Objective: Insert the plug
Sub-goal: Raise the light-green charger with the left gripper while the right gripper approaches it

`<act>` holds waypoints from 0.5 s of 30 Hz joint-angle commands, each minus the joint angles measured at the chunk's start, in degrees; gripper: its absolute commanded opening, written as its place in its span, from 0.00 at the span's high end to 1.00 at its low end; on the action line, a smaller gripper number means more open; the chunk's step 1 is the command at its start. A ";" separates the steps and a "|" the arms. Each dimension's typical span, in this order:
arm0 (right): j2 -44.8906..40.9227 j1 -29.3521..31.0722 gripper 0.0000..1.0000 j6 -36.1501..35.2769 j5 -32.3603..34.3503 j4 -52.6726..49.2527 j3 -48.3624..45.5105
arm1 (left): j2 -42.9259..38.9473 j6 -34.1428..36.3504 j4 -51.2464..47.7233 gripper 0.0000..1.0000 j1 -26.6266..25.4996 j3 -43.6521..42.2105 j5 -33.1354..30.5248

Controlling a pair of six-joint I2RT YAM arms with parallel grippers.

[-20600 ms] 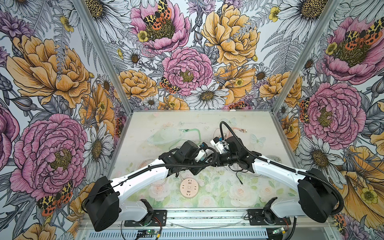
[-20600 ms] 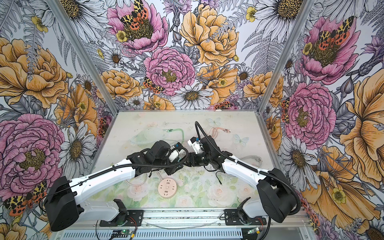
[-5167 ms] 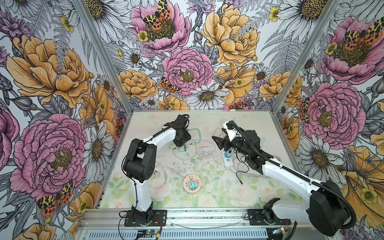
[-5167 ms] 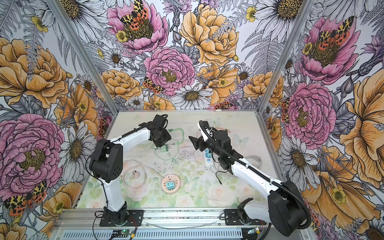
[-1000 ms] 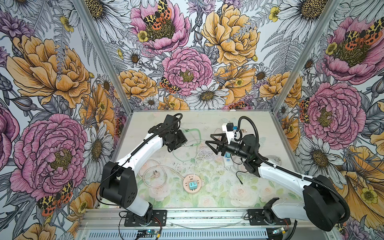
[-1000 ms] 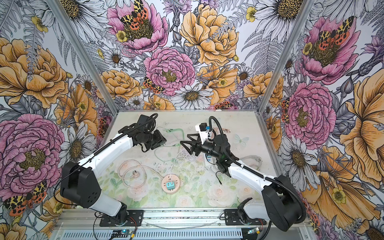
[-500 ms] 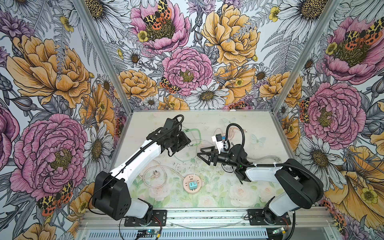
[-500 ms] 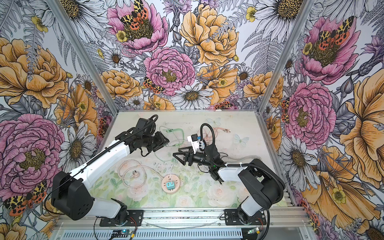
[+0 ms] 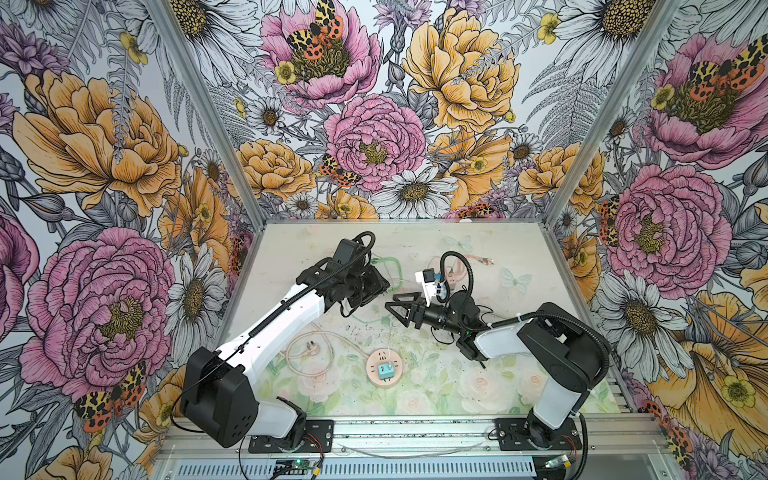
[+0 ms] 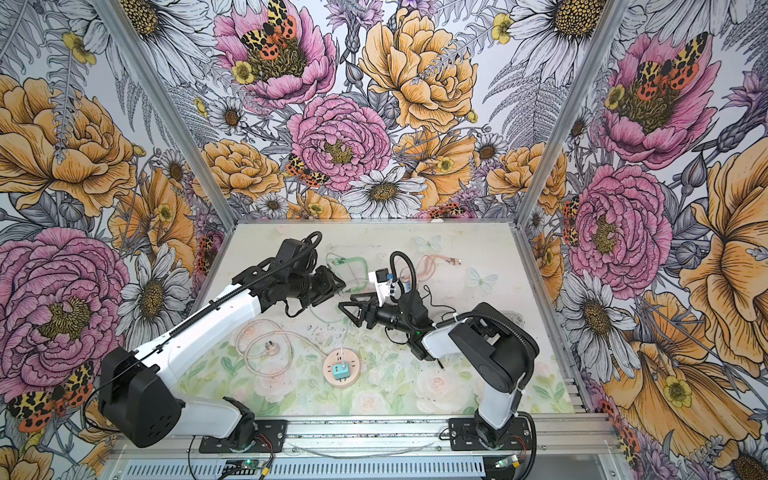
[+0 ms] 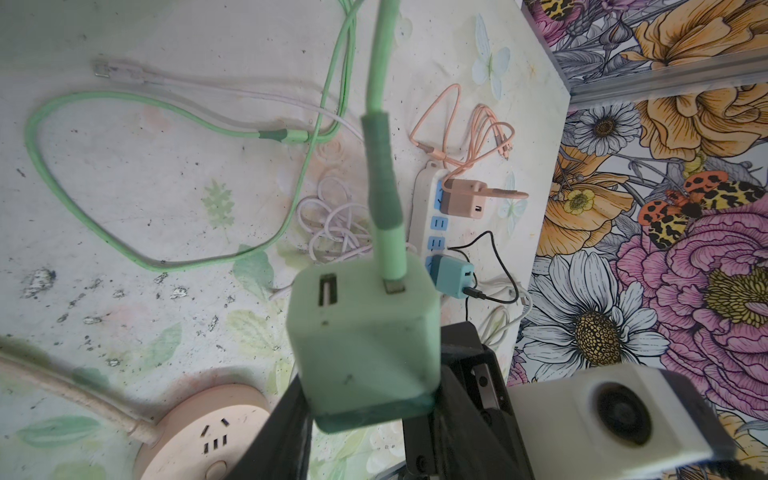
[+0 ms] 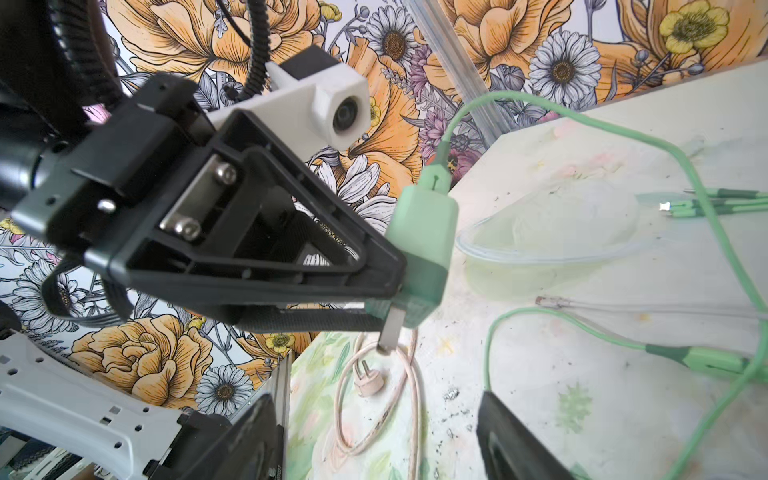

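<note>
- The green charger (image 11: 365, 340) is held clear of the table (image 9: 457, 386), pinched at its darker base by the left gripper (image 12: 386, 299). The metal prongs (image 12: 390, 330) are left bare beyond the jaws (presumably so that nothing blocks them at a socket).
- A green cable (image 11: 376, 124) is plugged into the charger's outer face and trails off in slack loops, so little drag on the charger is expected.
- The right gripper (image 9: 397, 309) is spread wide and empty, aimed at the charger from near by. It is judged ready to steady or re-seat the charger.
- The round socket (image 9: 384, 368) lies toward the front edge, well apart from the charger. A blue charger (image 9: 385, 371) is already seated in it, and free slots are seen beside that.
- A white power strip (image 11: 428, 208) carries a brown adapter (image 11: 463, 203) and a blue adapter (image 11: 451, 276), with free slots between them.
- Insertion is not yet begun. Which outlet is meant cannot be told.
</note>
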 commanded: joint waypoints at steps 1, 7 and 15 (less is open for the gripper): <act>1.50 0.73 0.23 -1.52 4.21 5.71 1.67 | -1.12 -1.12 2.49 0.84 -0.69 -0.96 -1.27; 3.95 1.26 0.27 -1.09 8.42 7.92 3.55 | -0.54 -1.99 4.06 0.84 -2.15 -1.34 -0.95; 7.75 1.35 0.44 0.60 9.44 11.41 5.70 | -0.32 -3.14 5.81 0.84 -3.50 -1.65 -0.21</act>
